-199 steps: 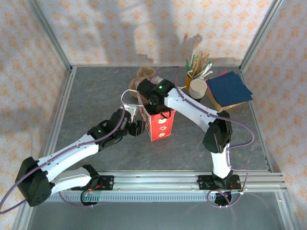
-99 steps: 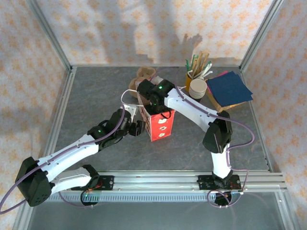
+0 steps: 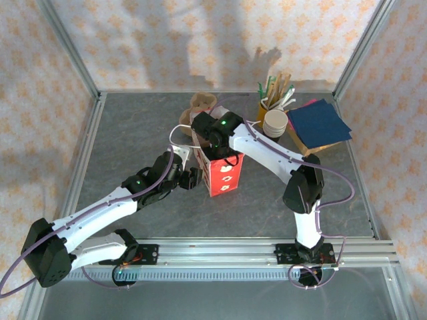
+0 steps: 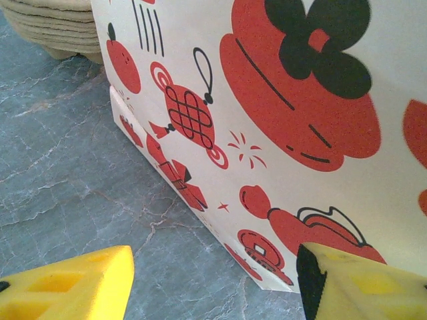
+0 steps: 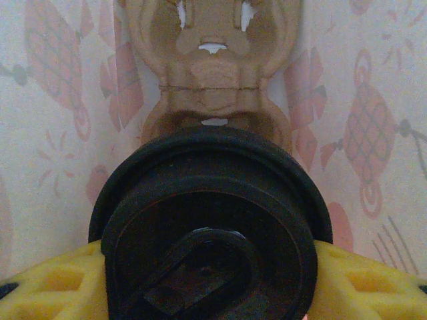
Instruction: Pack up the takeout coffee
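Note:
The takeout coffee shows in the right wrist view as a round black lid point(image 5: 210, 233). My right gripper point(image 5: 210, 283) is shut on it, a yellow finger on each side. It hangs inside the red-and-white printed paper bag point(image 3: 221, 172), above a brown cardboard cup carrier point(image 5: 213, 67) on the bag's floor. The cup's body is hidden under the lid. My left gripper point(image 4: 213, 287) stands open well above the table beside the bag point(image 4: 287, 100), with the bag's bottom corner in view beyond its yellow fingers point(image 4: 67, 290).
A pile of brown carriers point(image 3: 202, 102) lies behind the bag. At the back right stand a yellow holder of stirrers point(image 3: 275, 93), a stack of white cups point(image 3: 275, 123) and blue napkins point(image 3: 319, 123). Metal frame rails border the table.

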### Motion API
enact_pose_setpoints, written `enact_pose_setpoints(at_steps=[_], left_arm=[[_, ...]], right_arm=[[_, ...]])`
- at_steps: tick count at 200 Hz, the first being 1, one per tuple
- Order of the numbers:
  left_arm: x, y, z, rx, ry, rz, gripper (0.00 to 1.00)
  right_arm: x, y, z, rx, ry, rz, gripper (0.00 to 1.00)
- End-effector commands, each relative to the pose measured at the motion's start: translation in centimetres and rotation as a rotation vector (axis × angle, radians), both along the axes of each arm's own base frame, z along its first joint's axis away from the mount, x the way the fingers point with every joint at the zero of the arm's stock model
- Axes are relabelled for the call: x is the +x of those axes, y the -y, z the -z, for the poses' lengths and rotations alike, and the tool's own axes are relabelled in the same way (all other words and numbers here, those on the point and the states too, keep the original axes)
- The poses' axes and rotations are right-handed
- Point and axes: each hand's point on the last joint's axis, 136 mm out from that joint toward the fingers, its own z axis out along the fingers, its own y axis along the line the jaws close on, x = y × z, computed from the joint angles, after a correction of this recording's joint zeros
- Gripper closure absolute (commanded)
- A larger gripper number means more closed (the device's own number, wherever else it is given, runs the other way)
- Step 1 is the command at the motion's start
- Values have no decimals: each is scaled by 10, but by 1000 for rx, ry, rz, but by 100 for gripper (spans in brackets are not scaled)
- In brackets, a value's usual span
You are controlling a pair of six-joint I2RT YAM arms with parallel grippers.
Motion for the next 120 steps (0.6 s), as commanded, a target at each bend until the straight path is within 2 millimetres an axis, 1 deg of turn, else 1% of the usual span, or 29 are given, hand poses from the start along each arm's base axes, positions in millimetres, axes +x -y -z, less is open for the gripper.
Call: enact_pose_setpoints(at_steps=[1,28,86,120], left_arm=[[2,-3,0,26,9,-9,32],[2,-2,-1,24,9,-9,32],[2,-3,0,25,10,-10,32],[2,-4,-1,31,12,-16,32]], right_arm=[[-3,5,-10,-4,21,-6,60],[-1,5,-6,-10,12,-7,61],[3,8,-4,-17,13,0,61],[5,9,1,-27,7,0,61]])
